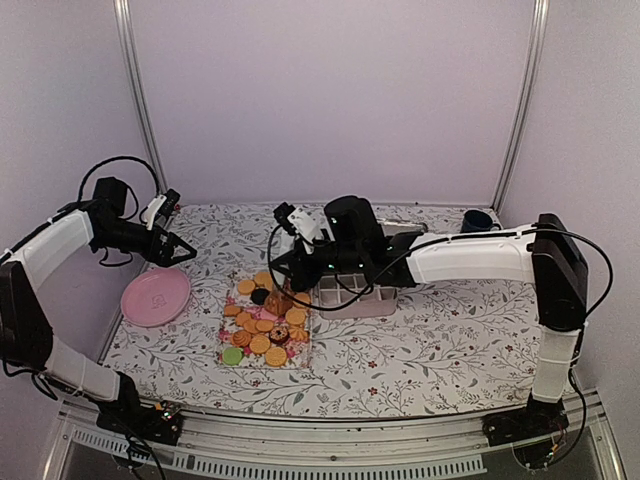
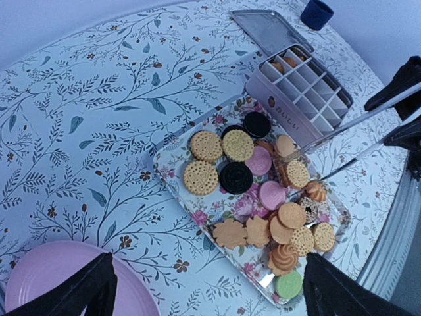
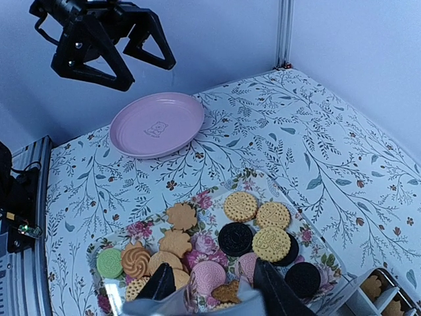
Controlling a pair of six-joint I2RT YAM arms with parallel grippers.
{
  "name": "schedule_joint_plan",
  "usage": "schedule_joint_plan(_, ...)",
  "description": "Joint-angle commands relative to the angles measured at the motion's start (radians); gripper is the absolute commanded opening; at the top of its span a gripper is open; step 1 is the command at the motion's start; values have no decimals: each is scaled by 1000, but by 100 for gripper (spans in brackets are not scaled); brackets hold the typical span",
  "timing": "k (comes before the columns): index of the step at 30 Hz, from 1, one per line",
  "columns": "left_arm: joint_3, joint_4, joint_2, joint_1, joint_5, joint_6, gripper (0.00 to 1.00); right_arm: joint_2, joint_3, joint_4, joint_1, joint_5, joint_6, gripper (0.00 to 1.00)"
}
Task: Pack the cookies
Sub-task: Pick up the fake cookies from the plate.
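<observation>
I'm looking down on a table (image 1: 450, 340) covered in a white cloth with a leaf-and-sprig print, closed in by pale lilac walls and two metal posts at the back.

The cookies (image 1: 265, 325) are lying heaped on a flowered tray (image 2: 172, 172) near the middle of the table. Most are tan: round waffle-patterned ones, leaf-shaped ones and a ridged swirl. Two or three black sandwich rounds, a few pink discs and one green disc at the near end are mixed in, and several are overlapping. A few more tan ones are sitting in the far compartments of a divided box (image 2: 289, 112), which is standing just beside the tray's far right edge. Its lid (image 2: 263, 26) is lying flat behind it, and a dark blue cup (image 2: 317, 13) is standing in the far right corner.

The left gripper (image 3: 135, 62) is hanging above a pink plate (image 1: 155, 297) at the left of the table, well apart from the tray, with its jaws spread wide and nothing between them.

The right gripper (image 1: 280, 258) is reaching across the box and over the tray's right side, its slim tips pointing down toward the cookies. From my views I cannot tell whether those jaws are closing on one or opening, or whether they are touching the pile at all.
</observation>
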Motion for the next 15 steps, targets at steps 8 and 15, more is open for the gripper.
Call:
schedule_joint_plan(8,5,2,-8,-6,5,6,99,38,39,20,-1,67,-49,42)
schedule_joint_plan(15,3,1,-14,-6,3,7,99,46,69,10,-3,89,-76,42)
